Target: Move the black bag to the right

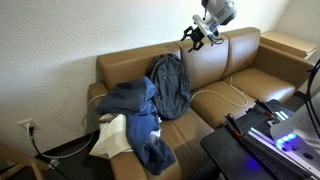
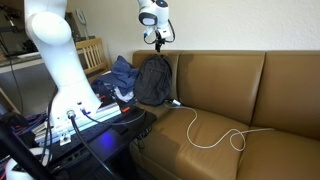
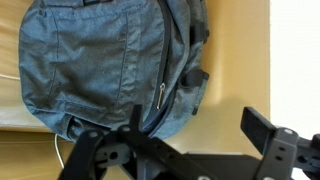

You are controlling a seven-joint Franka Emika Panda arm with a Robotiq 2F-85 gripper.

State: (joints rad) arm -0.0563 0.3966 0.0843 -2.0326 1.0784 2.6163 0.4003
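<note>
I see the bag (image 1: 170, 85) standing upright on the seat of the brown leather sofa (image 1: 255, 85), leaning back against the backrest cushion. In the wrist view it is a dark grey woven fabric with a rounded outline, curved seams, a front pocket and a small metal zip pull (image 3: 162, 95). In both exterior views it looks almost black.

Touching one side of it lies a crumpled heap of blue denim clothes (image 1: 130, 105). Below that, a soft white cloth (image 1: 112, 137) hangs over the left arm of the sofa. On the bag's other side, a thin white cable (image 1: 232, 97) runs in loose loops across the smooth, slightly glossy seat.

My gripper (image 1: 203, 37) hovers near the top of the backrest, higher than the bag and apart from it. Its dark, angular fingers (image 3: 262, 128) stand spread wide with nothing between them.
</note>
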